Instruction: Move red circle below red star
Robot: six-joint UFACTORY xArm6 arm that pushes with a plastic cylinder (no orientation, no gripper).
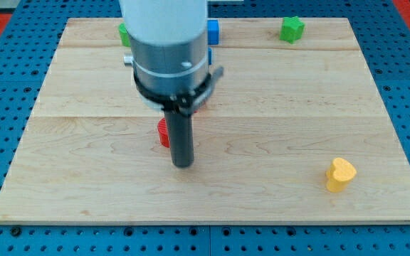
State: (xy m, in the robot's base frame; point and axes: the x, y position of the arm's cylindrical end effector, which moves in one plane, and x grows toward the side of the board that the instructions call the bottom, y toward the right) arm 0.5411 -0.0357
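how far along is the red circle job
Done: my tip has reached the red pieces near the board's middle. In hand: it stands just to the view's right of a red block, mostly hidden by the rod, shape unclear. Another bit of red peeks out under the arm's collar. Left: which is circle or star cannot be told, so the final placement is unconfirmed.

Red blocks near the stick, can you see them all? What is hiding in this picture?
Camera view, hidden parts:
- Red block: mostly behind my rod, so its shape is unclear. My tip sits just to its lower right.
- Another bit of red peeks from under the arm's collar; shape unknown.
- Blue block and green block at the view's top: partly covered by the arm.
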